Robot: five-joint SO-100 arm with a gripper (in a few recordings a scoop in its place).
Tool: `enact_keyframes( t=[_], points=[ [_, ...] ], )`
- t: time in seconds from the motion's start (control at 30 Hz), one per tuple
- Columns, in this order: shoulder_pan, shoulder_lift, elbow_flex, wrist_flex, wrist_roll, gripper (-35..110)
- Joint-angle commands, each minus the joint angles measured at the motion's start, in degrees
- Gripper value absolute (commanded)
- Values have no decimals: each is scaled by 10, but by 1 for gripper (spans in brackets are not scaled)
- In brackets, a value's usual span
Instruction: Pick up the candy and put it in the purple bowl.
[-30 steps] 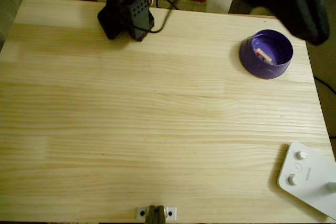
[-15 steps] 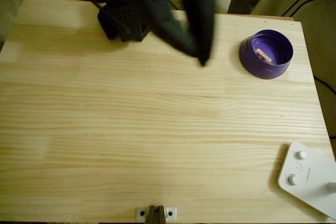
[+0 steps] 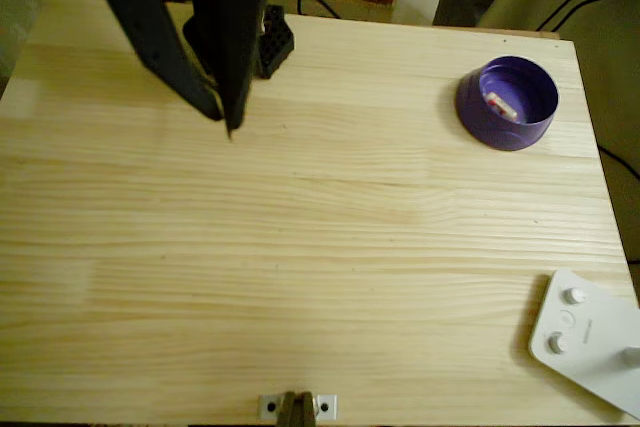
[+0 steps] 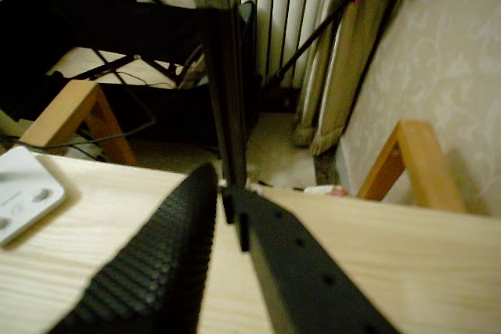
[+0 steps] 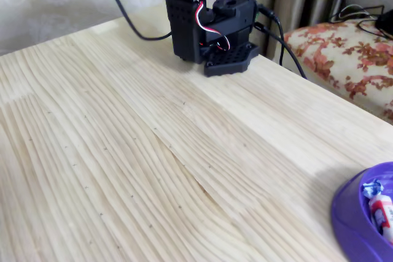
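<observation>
Moved: since half a second ago my arm swings from the table's middle top to the upper left in the overhead view; gripper (image 3: 228,117) hangs over bare wood.
Fingers: in the wrist view they (image 4: 156,263) meet at the tips, clenched on nothing.
Candy: candy (image 3: 499,104) lies inside the purple bowl (image 3: 480,112), well apart from the gripper.
Progress: I judge the placing done; nothing left but parking the arm.
Writing: none readable; white device (image 3: 590,342) shows plain buttons.

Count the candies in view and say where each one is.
1. The candy lies inside the purple bowl near the table's far right corner in the overhead view; the fixed view shows it there too. Another could be hidden behind the bowl's wall.
</observation>
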Motion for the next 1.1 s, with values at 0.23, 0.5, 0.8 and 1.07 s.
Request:
enact_keyframes(
  t=[0.23, 0.5, 0.8, 1.07],
  points=[
    [26, 155, 152, -1, 11, 0],
    [32, 251, 276, -4, 9, 0],
    [58, 356, 400, -1, 5, 0],
    [66, 451, 477, 56, -4, 0]
  ],
)
